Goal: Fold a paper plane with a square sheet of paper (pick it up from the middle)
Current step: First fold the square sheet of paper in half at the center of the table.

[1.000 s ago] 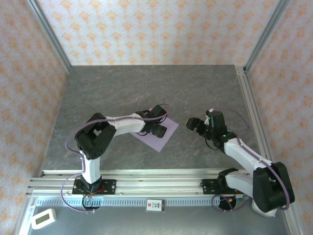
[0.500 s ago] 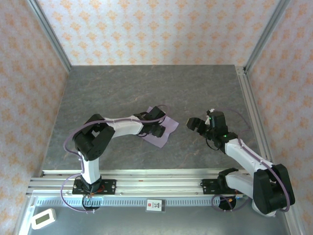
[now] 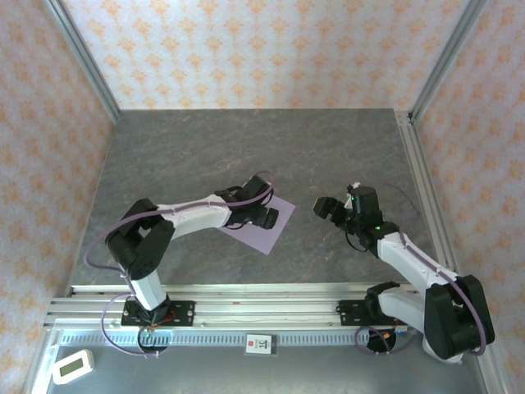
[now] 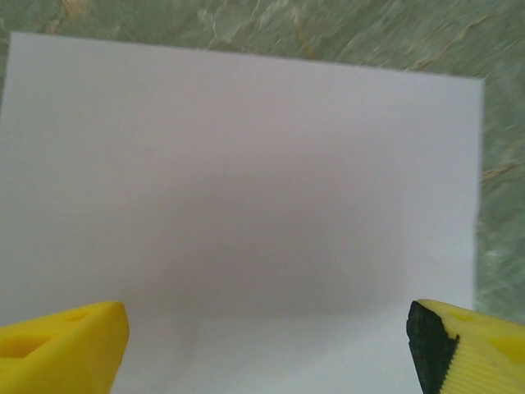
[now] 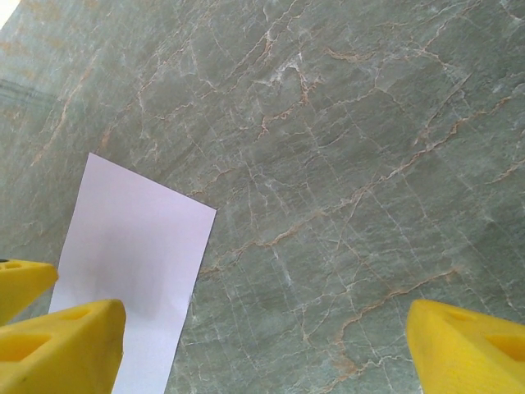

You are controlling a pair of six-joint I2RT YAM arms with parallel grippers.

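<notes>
Left gripper (image 4: 267, 341): fingers (image 4: 66, 349) spread wide and holding nothing. The square sheet of paper (image 4: 246, 180) lies flat and unfolded on the grey veined table (image 4: 369, 33), spanning the gap between the tips and extending ahead of them; whether the tips touch it cannot be determined. Right gripper (image 5: 267, 328): fingers wide apart and empty, bare table between them, the sheet lying outside the gap beside one fingertip.

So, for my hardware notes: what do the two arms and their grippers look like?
The left arm and right arm share white shells, black joints and lilac cables. The left gripper and right gripper have yellow fingers; one left finger has a black pad. A green light sits near the right wrist.
</notes>
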